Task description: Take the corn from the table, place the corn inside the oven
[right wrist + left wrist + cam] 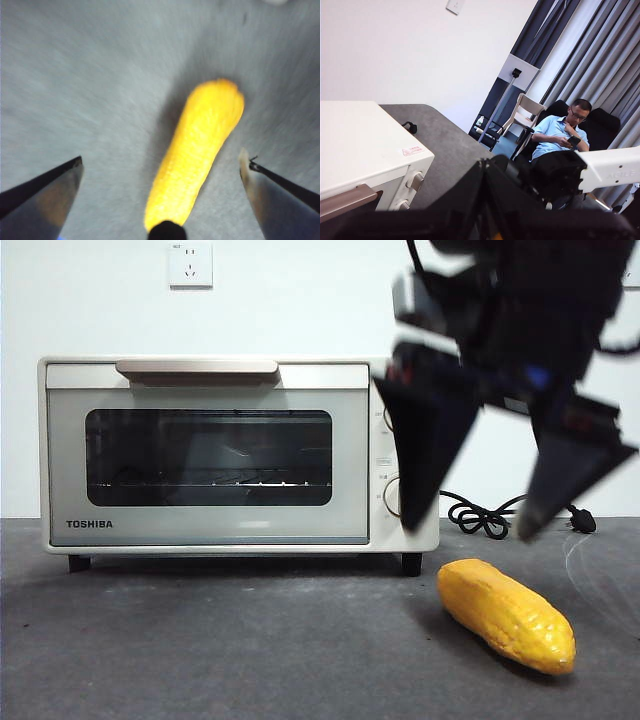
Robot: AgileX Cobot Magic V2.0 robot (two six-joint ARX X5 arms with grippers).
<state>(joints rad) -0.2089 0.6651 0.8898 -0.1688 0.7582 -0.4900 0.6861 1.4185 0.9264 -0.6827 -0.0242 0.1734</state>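
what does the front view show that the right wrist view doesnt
Only the front view shows the Toshiba toaster oven with its door shut, its black cord and the wall socket. Only the right wrist view shows the corn lying centred between the right tool's open jaws. Both show the corn lying untouched on the grey table.

The front view looks level across the dark grey matte table (pixel 200 640) at the cream-white toaster oven (pixel 210 455). The right wrist view looks steeply down, close, at the glossy yellow corn cob (pixel 197 155) lying between its spread jaws; both views share it. The left wrist view looks sideways past the oven's corner.
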